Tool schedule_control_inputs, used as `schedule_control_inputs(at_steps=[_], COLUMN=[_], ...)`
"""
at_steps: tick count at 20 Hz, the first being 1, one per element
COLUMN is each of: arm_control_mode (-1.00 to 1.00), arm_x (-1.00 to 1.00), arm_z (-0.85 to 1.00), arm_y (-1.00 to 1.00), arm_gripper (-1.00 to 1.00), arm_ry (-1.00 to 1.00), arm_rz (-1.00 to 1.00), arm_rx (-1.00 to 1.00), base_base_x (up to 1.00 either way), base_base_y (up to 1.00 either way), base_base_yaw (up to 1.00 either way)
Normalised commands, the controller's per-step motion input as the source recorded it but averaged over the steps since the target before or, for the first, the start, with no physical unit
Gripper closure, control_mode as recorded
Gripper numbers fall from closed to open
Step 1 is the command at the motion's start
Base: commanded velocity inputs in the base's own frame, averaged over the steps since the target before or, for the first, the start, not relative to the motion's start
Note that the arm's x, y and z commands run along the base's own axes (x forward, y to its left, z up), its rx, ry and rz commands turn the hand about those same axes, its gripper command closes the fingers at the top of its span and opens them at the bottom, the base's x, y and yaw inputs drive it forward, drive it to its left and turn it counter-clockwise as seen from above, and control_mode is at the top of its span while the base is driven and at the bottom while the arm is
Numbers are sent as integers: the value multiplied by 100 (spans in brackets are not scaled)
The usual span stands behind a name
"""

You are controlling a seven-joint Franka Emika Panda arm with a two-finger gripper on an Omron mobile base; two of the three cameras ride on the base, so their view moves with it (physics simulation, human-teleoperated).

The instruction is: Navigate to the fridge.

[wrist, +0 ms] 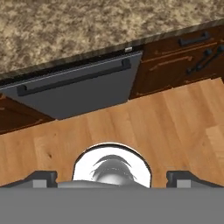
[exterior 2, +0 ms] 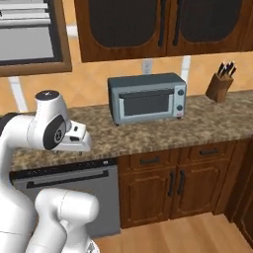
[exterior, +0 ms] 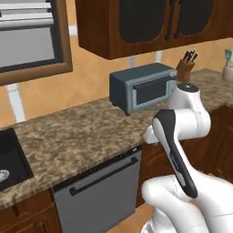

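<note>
Fridge is what the base has to reach, and judging from these pictures it is still some way off: what lies ahead is a run of granite bench (exterior: 82, 136) with a grey dishwasher (exterior: 102, 195) under it, not a tall steel door. Where the fridge stands cannot be told from here.

On the bench sits a toaster oven (exterior 2: 147, 97), with a knife block (exterior 2: 220, 84) further along to the right and a black sink (exterior: 11, 161) at the far left. Dark wood wall cabinets (exterior 2: 163, 27) hang above, matching base cabinets (exterior 2: 173, 183) run to the right of the dishwasher, and a wood floor (wrist: 166, 127) spreads below.

The arm is folded up over the base, hand pointing down at the floor in front of the dishwasher. The fingers (wrist: 41, 178) are spread wide apart with nothing between them, the gripper (wrist: 111, 180) carrying no load.

So the task looks barely begun or mid-drive; the base probably has to turn or travel along the bench until the fridge comes into view, then pull up squarely before it.
</note>
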Motion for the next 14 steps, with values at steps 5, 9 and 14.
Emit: schedule_control_inputs(at_steps=[5,9,14], arm_control_mode=[100,100,100], arm_x=[0,0,0], arm_z=[0,0,0], arm_y=[0,0,0], arm_gripper=[-100,-100,-100], arm_ry=[0,0,0], arm_rz=[0,0,0], arm_rx=[0,0,0], base_base_x=[-18,-27,-34], base_base_y=[-2,-4,-10], base_base_yaw=[-71,-69,-67])
